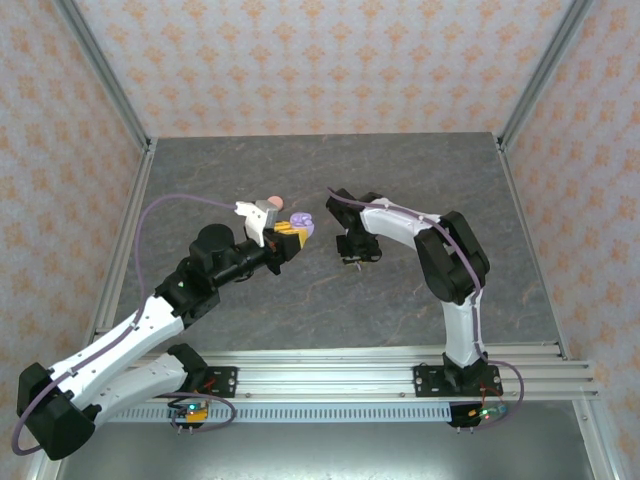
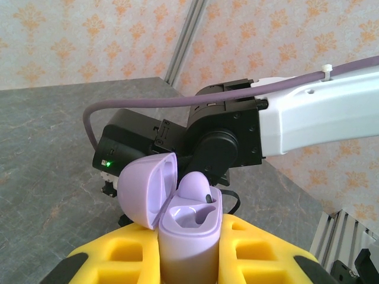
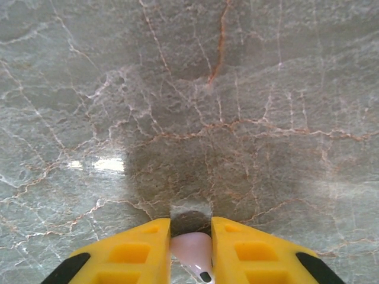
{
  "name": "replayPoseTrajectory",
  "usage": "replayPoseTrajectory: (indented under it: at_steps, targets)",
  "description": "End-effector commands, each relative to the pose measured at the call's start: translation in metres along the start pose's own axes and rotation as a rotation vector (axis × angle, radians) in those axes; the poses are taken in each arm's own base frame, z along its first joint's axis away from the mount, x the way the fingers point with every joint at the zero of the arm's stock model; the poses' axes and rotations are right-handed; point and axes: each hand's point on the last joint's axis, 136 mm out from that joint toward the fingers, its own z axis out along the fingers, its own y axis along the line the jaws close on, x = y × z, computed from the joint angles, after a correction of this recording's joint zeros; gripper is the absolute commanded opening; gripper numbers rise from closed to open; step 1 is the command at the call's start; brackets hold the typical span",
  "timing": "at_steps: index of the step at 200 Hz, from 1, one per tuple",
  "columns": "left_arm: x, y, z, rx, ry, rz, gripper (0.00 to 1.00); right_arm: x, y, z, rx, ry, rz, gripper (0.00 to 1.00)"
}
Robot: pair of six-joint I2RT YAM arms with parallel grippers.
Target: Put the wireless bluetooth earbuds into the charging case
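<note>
Fingers [image 3: 136, 251] on the right arm are drawn in close on a tiny pale bud [image 3: 190, 245], pinched between their tips (its colour reads pinkish, though I would not swear to it). Beneath those tips lies bare counter [image 3: 249, 118]. Across from them, the left arm's fingers [image 2: 260, 251] are clamped tight on the lilac charging case [image 2: 189, 248], which stands upright between them, its lid [image 2: 145, 189] swung back to one side, clear of the wells. A seated bud [image 2: 195, 184] seems to fill the well farther from those fingers; the nearer well [image 2: 188, 216] looks empty. To do this well, I reckon the right arm should carry the pale bud over the empty well, line its stem up with the socket, lower it straight and let go only once it sits. The left should simply hold the case steady. A crooked stem would likely catch on the rim.
</note>
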Motion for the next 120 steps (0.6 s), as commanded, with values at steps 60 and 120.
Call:
replayPoseTrajectory:
  at_steps: [60, 120]
  targets:
    - [0.006, 0.006, 0.019, -0.017, 0.03, -0.019, 0.18, -0.002, -0.018, -0.007, -0.1, -0.039, 0.139, 0.22]
    - [0.026, 0.024, 0.043, -0.04, 0.02, -0.058, 0.18, -0.021, -0.009, -0.056, -0.421, -0.165, 0.247, 0.22]
